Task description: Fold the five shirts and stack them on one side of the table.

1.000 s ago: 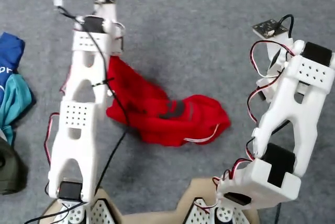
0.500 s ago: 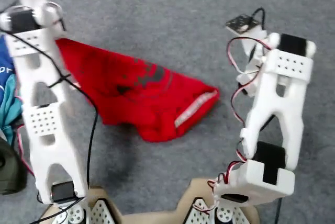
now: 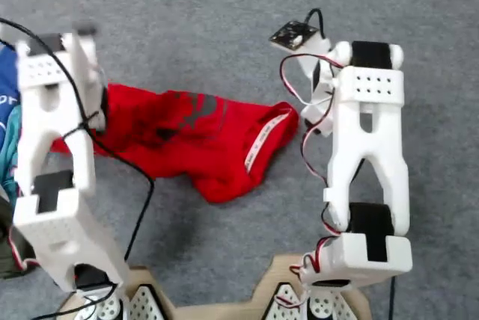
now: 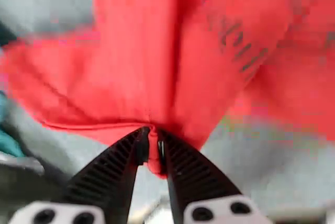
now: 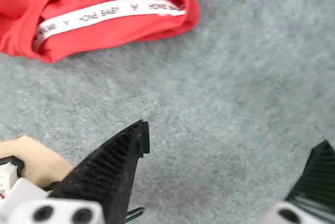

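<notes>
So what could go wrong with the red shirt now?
The left hand pinches just a thin bit of the red shirt, so it might slip out. The shirt lies bunched, so a fold could come out crooked. The right hand is open above the table, not holding the collar side, which might drag.

we note red shirt [image 3: 187,140], dark grey print, white neckband strip; grey table [image 3: 224,28] beneath; left of red shirt, blue shirt [image 3: 6,73]; arms [image 3: 367,133] white.
</notes>
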Tool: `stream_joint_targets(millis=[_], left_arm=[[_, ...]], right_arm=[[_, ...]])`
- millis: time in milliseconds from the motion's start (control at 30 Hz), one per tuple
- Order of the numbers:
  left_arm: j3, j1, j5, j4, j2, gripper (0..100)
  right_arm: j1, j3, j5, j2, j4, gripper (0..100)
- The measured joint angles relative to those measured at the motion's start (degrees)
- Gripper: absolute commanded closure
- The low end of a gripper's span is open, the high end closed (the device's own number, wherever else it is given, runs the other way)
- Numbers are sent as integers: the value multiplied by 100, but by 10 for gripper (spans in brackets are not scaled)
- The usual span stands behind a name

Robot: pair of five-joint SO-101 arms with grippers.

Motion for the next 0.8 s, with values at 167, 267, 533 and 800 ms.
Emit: stream_joint_targets(millis=[167, 267, 533, 800], left_arm=[[2075, -9, -589, 0, -492, 980], [2690, -44, -809, 0, -633, 980], [2971, -844, -1073, -9, -668, 793], [2505, -1749, -703, -9, -668, 708]], right_arm=[[-35, -70, 0, 0, 202, 552], [-35, -290, 0, 0, 352, 552], [-35, -343, 0, -387, 360, 552], [-220, 53, 0, -677, 360, 552]])
